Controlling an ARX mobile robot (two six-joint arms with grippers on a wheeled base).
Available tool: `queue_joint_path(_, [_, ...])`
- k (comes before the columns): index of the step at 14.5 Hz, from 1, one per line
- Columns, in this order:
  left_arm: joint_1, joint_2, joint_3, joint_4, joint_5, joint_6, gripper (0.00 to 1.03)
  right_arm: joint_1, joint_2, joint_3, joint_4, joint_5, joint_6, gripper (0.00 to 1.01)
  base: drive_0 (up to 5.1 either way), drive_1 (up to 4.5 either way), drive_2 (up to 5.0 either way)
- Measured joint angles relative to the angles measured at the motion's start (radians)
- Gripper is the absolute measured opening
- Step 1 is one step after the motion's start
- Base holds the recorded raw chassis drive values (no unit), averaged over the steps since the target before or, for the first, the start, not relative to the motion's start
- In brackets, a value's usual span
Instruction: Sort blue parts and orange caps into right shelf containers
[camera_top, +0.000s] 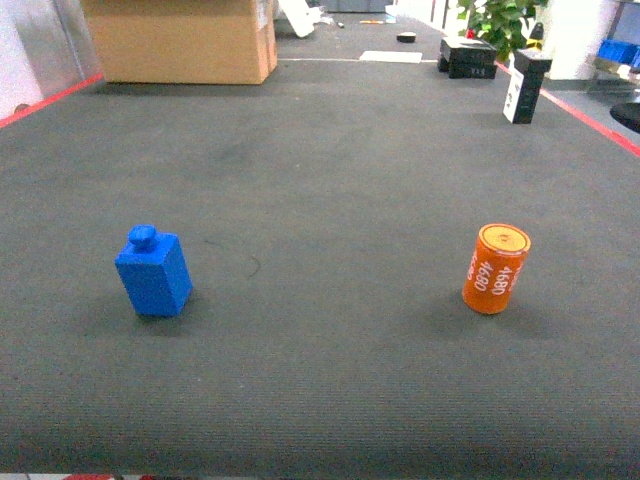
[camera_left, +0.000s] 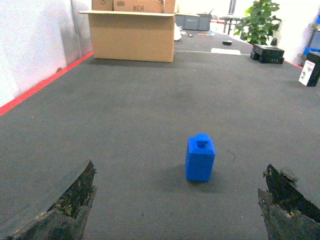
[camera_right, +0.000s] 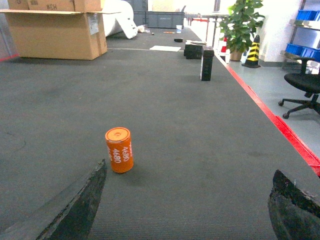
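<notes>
Closest to the robot, the left pincer (camera_left: 177, 210) stands wide open and holds nothing; its two worn fingers (camera_left: 65, 205) frame the blue part (camera_left: 200, 158), which stands upright on the grey table (camera_top: 330, 180) a little ahead. The right pincer (camera_right: 185, 210) is also wide open and empty, but the orange cap (camera_right: 119, 149) sits toward its left finger, not in the middle.

In the head view both pieces stand well apart, the blue part on the left side and the orange cap on the right. If the right arm goes straight forward, I think its left finger could knock the cap; it is round, so it may fall and roll away. The blue part has a small knob on top and could tip if pushed.

Farther back are a cardboard box (camera_top: 180, 40) and a black box (camera_top: 525, 85). Blue crates are visible on a shelf at the far right, but a wrong drop place is another risk.
</notes>
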Motion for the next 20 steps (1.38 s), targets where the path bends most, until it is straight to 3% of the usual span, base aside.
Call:
queue_joint_path(16, [0.0, 0.0, 0.0, 0.0, 0.0, 0.0, 0.98, 0.0, 0.0, 0.0, 0.0, 0.0, 0.0, 0.98, 0.0, 0.0, 0.0])
queue_joint_path(17, [-0.114, 0.103, 0.048, -0.104, -0.233, -0.038, 0.98, 0.041, 0.028, 0.013, -0.044, 0.103, 0.015, 0.98, 0.0, 0.0, 0.0])
queue_joint_path(18, [-0.239, 0.336, 0.092, 0.039, -0.435, -0.046, 0.98, 0.157, 0.241, 0.031, 0.105, 0.305, 0.038, 0.98, 0.0, 0.0, 0.0])
queue_joint_path(19, [-0.209, 0.49, 0.116, 0.182, -0.445, -0.045, 0.98, 0.193, 0.396, 0.057, 0.261, 0.349, 0.048, 0.98, 0.0, 0.0, 0.0])
queue_joint_path(20, [-0.148, 0.7, 0.177, 0.355, -0.369, -0.041, 0.98, 0.212, 0.618, 0.119, 0.461, 0.334, 0.053, 0.98, 0.0, 0.0, 0.0])
